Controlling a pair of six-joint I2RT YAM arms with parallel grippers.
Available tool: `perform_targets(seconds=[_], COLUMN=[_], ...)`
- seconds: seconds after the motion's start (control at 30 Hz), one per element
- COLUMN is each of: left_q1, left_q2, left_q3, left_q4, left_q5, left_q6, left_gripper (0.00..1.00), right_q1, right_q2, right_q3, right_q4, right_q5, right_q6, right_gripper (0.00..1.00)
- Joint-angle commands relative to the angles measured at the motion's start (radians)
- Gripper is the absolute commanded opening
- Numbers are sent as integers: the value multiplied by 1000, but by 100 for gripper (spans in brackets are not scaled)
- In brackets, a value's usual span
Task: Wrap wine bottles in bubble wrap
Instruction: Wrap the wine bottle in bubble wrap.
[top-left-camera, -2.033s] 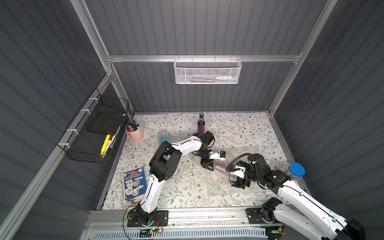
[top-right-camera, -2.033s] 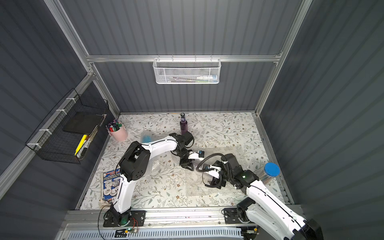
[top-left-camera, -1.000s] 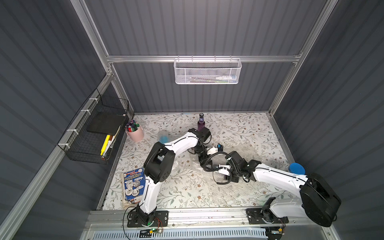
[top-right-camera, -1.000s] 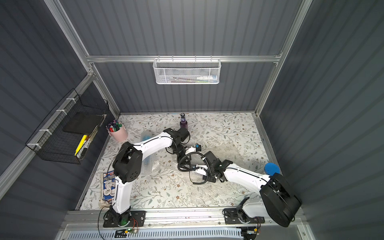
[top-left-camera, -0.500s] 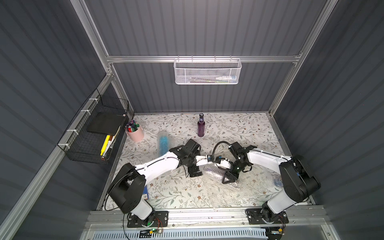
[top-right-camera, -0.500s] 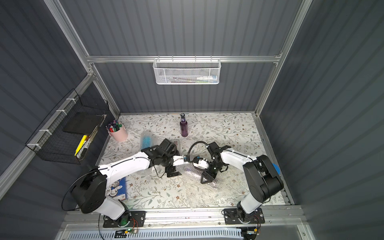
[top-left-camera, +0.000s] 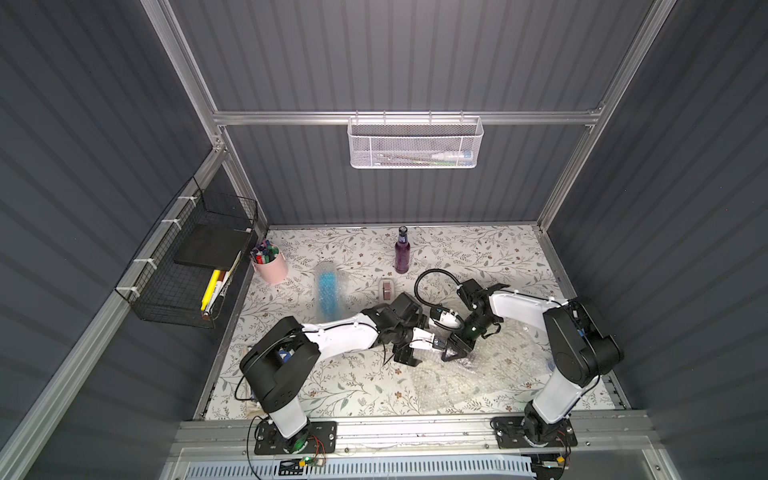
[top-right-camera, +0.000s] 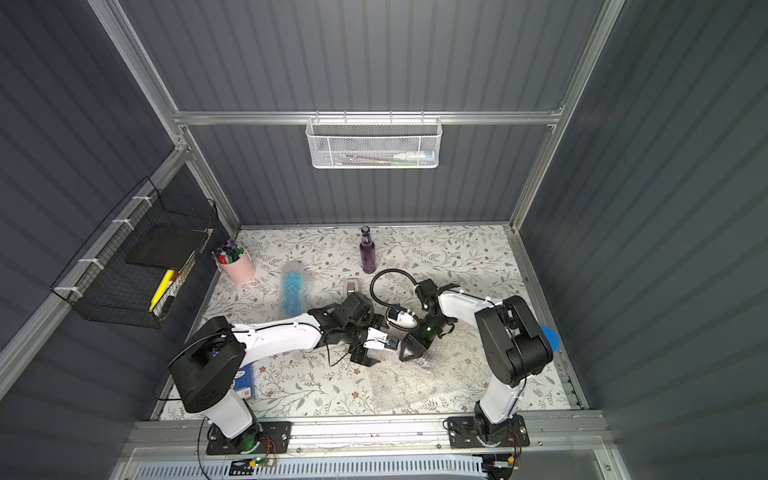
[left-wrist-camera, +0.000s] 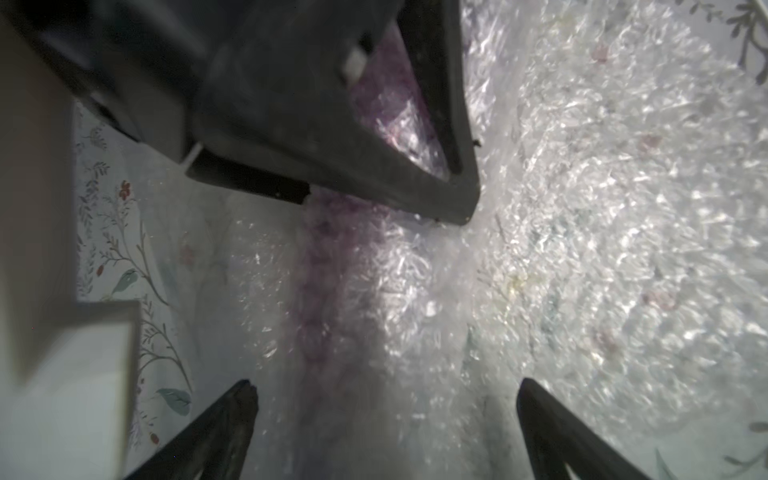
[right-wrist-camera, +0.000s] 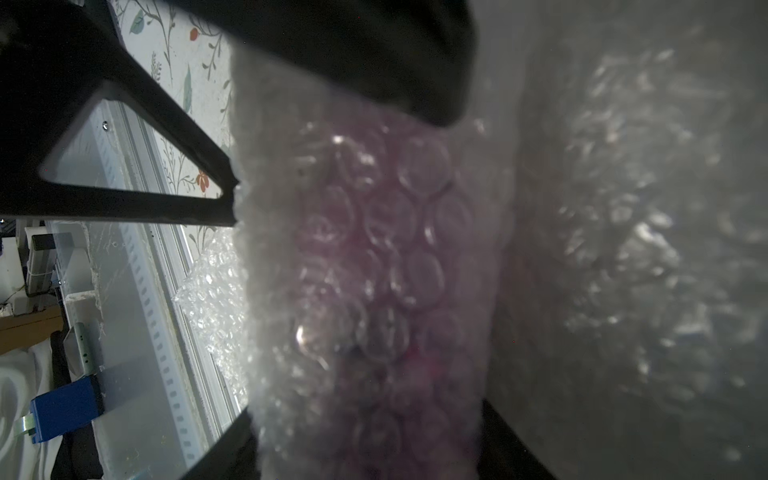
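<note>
At centre, arms (top-left-camera: 345, 332) reach low: left tool (top-left-camera: 407, 357) wide, right tool (top-left-camera: 455, 353) astride wrapped bottle (right-wrist-camera: 374, 270), grip unclear.

Look up to the back rail and you find a white mesh basket (top-left-camera: 415, 143) hanging there, a few pens lying in it. On the left wall, a black wire basket (top-left-camera: 166, 286) holds a black pad (top-left-camera: 210, 247) and a yellow marker (top-left-camera: 211, 284). At the back left corner of the tabletop (top-left-camera: 478, 249) stands a pink cup (top-left-camera: 272, 268) full of markers. Near the tabletop's middle you see a small grey-and-brown block (top-left-camera: 387, 289). A blue booklet (top-right-camera: 243, 380) lies at the front left corner, and a round blue lid (top-right-camera: 549, 337) shows at the right edge.
</note>
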Motion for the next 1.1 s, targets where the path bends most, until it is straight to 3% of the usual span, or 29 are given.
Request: perform_targets(seconds=[0.0, 0.2, 0.43, 0.77, 0.97, 1.07], left_q1=[-3, -2, 3, 31, 38, 37], left_q2=[72, 181, 276, 357, 397, 423], left_q3=[87, 222, 332, 457, 545, 581], left_q4=[-26, -132, -327, -515, -688, -790], left_q5=[12, 16, 12, 52, 175, 304], left_q6=[64, 27, -32, -124, -206, -248], left_gripper=[95, 78, 58, 55, 55, 55], right_q1=[-6, -6, -8, -49, -103, -120], right_q2=[22, 25, -64, -246, -415, -509], right_q3=[7, 15, 5, -12, -56, -99], right_q4=[-6, -3, 23, -44, -9, 62], right_q5=[-37, -48, -37, 45, 138, 222], right_q6=[-26, -32, -13, -7, 41, 73], right_gripper=[62, 63, 73, 81, 81, 82])
